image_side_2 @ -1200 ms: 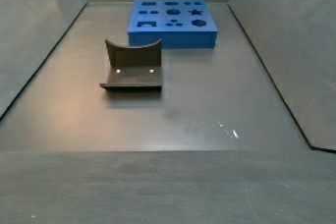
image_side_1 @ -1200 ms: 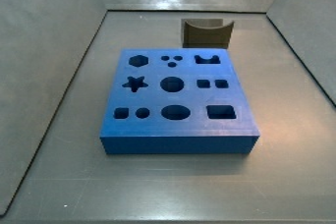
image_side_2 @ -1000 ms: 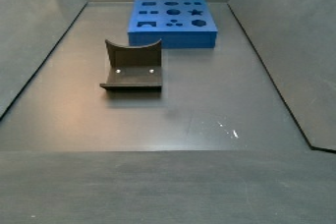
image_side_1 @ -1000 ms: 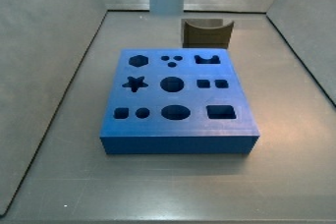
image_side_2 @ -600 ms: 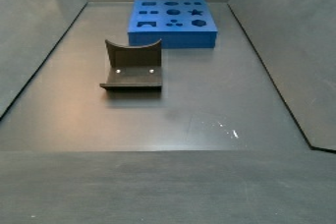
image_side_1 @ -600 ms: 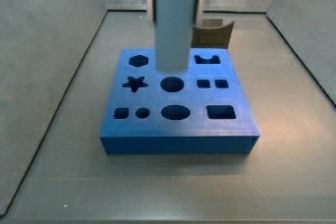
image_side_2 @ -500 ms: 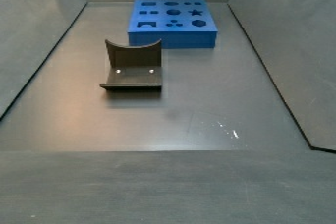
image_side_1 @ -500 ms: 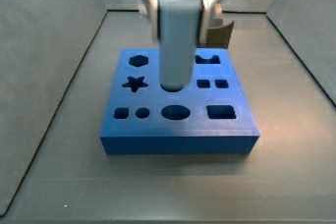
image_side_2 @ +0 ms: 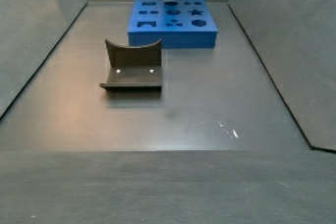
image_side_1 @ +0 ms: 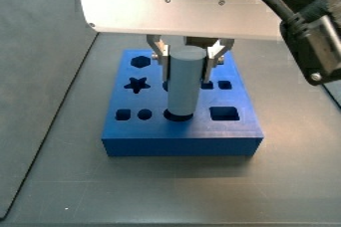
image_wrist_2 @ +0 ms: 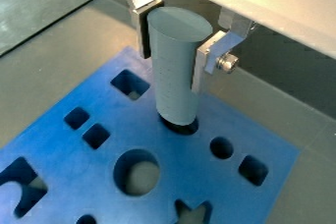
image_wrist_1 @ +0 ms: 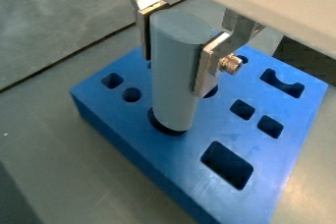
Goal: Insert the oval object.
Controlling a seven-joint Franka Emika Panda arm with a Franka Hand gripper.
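Opposed side views, shared blue block [image_side_1: 180,121]

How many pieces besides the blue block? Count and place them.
2. The oval object stands in the gripper, its foot at a blue block hole; the dark brown curved piece sits on the floor, apart. Others may be hidden.

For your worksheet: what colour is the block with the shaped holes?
Bright blue block, clearest in a side view.
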